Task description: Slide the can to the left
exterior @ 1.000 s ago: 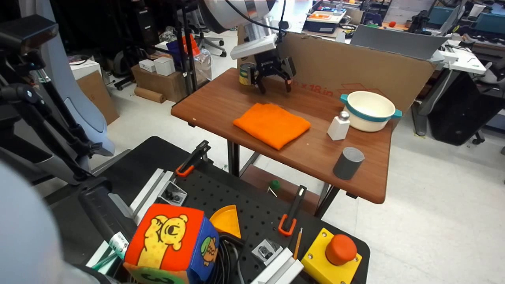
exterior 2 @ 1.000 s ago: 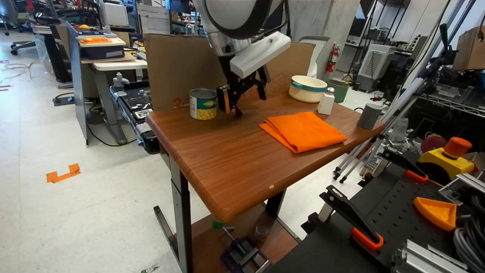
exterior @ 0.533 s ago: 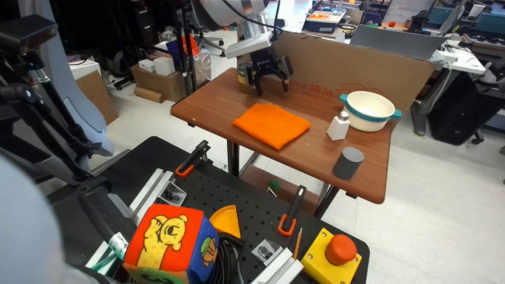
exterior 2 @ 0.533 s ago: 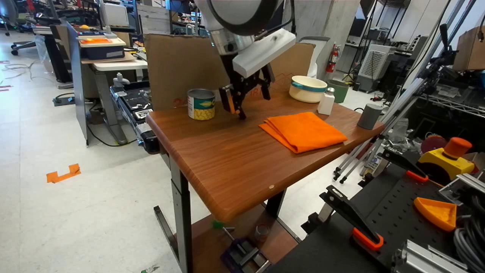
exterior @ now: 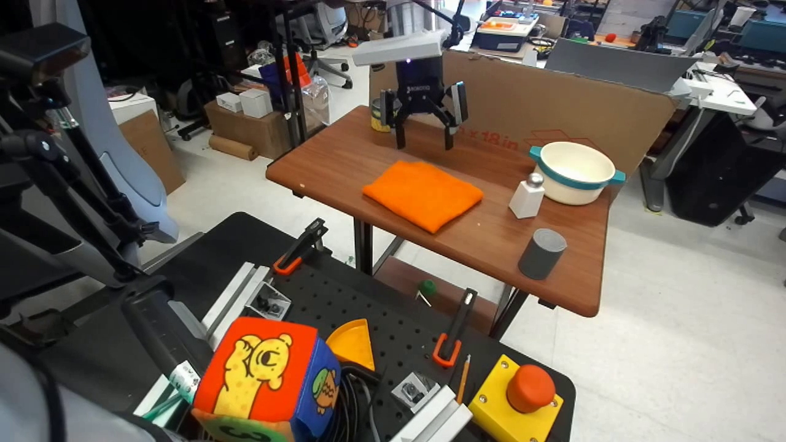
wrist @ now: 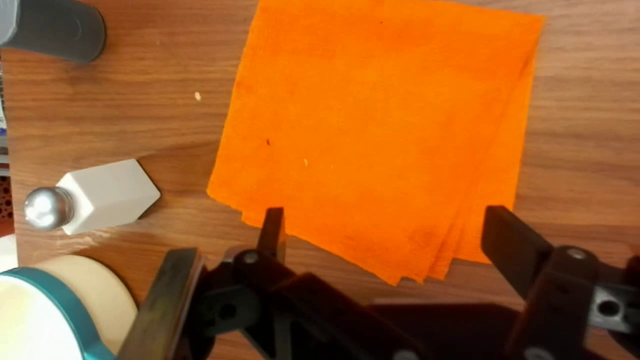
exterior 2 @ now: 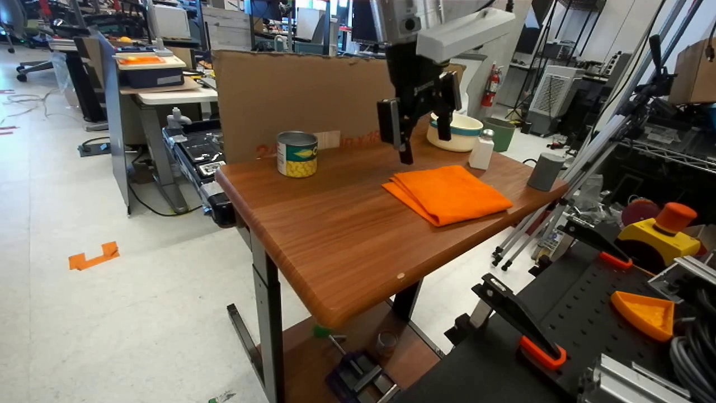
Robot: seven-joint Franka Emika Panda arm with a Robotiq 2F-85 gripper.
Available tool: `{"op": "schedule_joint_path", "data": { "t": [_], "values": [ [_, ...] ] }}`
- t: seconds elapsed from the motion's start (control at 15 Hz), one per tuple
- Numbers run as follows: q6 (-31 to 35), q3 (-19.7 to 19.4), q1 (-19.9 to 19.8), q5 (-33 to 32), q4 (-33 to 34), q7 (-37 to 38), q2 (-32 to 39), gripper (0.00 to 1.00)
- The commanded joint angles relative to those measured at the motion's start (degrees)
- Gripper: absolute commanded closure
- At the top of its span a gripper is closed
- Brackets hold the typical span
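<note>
The can [exterior 2: 297, 155], a short tin with a green and yellow label and a dark metal rim, stands upright near the back corner of the brown table [exterior 2: 335, 252]. In an exterior view the can [exterior: 376, 119] is partly hidden behind a gripper finger. It is out of the wrist view. My gripper [exterior 2: 425, 146] is open and empty, above the table and well apart from the can, between it and the pot. The open gripper also shows in an exterior view [exterior: 424, 141] and in the wrist view [wrist: 384, 225], where the fingers are over the edge of the orange cloth.
A folded orange cloth [exterior: 424, 195] lies mid-table. A white shaker [exterior: 527, 196], a cream pot with teal handles [exterior: 574, 187] and a grey cylinder [exterior: 541, 255] stand toward the far end. A cardboard panel [exterior 2: 268, 101] rises along the back edge.
My gripper was beside the can, and has risen and moved away toward the pot, still open. The can shifted slightly left in an exterior view, then stayed still.
</note>
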Motion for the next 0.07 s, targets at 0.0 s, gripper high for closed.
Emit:
{"op": "schedule_joint_path", "data": {
  "t": [0.0],
  "values": [
    [-0.18, 0.95, -0.71, -0.32, -0.17, 0.26, -0.17, 0.00]
  ]
}}
